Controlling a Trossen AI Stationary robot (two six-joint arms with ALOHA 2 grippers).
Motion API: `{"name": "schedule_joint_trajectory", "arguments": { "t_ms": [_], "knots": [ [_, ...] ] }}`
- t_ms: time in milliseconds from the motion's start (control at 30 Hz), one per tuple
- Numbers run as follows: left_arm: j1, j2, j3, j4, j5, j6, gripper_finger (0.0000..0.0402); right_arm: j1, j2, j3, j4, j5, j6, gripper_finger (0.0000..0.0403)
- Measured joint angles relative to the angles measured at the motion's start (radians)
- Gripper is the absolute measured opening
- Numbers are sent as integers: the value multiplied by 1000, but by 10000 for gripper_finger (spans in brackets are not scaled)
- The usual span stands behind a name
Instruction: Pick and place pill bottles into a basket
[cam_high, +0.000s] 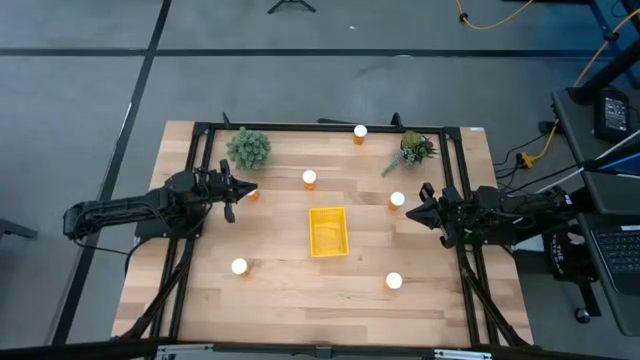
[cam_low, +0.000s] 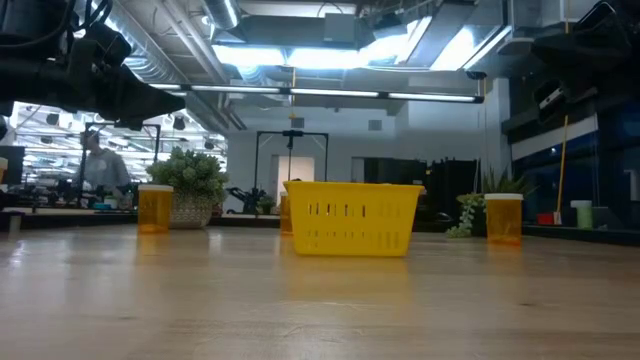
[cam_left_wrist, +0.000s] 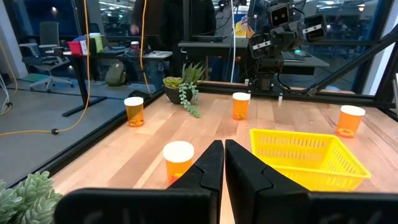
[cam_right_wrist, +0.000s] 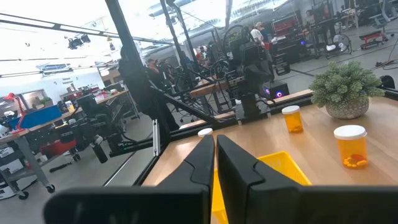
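The yellow basket (cam_high: 329, 231) stands at the table's middle and also shows in the low view (cam_low: 352, 217). Six orange pill bottles with white caps stand upright around it: one far (cam_high: 360, 131), one far of the basket (cam_high: 309, 178), one right (cam_high: 397, 200), one near left (cam_high: 239, 266), one near right (cam_high: 394, 281), and one (cam_high: 251, 195) just under my left gripper's tip. My left gripper (cam_high: 238, 192) is shut and empty, raised above the table (cam_left_wrist: 222, 163). My right gripper (cam_high: 411, 212) is shut and empty at the right (cam_right_wrist: 214, 155).
Two small green plants stand at the far side, one left (cam_high: 248, 148) and one right (cam_high: 414, 150). A black frame (cam_high: 320, 126) runs along the table's far edge and sides. Bare wood lies near the front edge.
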Motion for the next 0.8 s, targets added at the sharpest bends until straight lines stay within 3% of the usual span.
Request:
{"name": "schedule_joint_trajectory", "arguments": {
  "t_ms": [600,800],
  "knots": [
    [0,0,0,0,0,0,12,0,0,0,-74,0,-134,23],
    [0,0,0,0,0,0,9,0,0,0,-77,1,-289,23]
  ]
}}
